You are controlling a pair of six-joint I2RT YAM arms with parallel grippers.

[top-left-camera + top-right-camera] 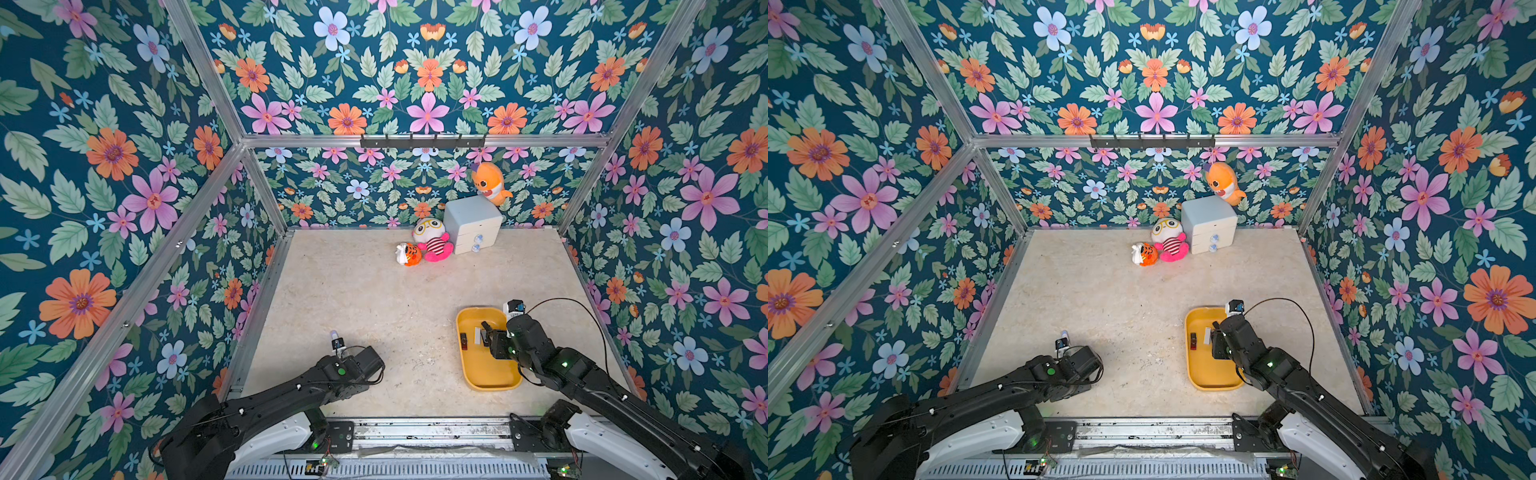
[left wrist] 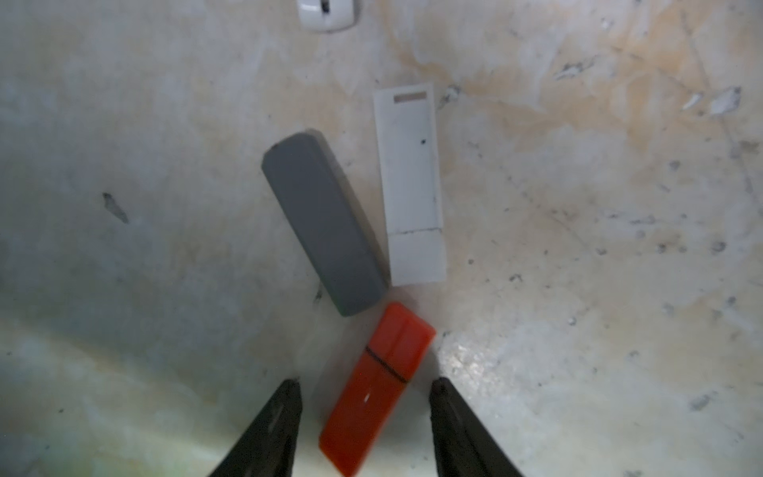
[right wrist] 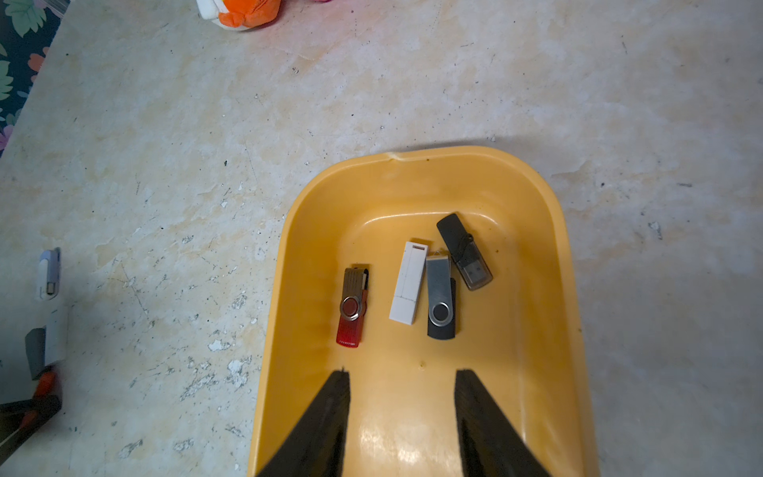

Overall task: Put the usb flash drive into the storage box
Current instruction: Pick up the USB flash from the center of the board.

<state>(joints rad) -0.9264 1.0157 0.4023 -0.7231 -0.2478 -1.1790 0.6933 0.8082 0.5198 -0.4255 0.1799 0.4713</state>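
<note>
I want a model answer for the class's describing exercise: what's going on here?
USB flash drives are being moved from the table into the yellow storage box. The right hand hovers open and empty over the box, where four drives already lie. The left hand hangs low over the table, jaws open either side of an orange drive, not gripping it yet. A grey drive and a white drive lie close by it.

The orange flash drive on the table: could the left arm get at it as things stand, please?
Probably yes: the left pincer hangs open with a jaw on either side of the orange flash drive, and nothing covers it.
</note>
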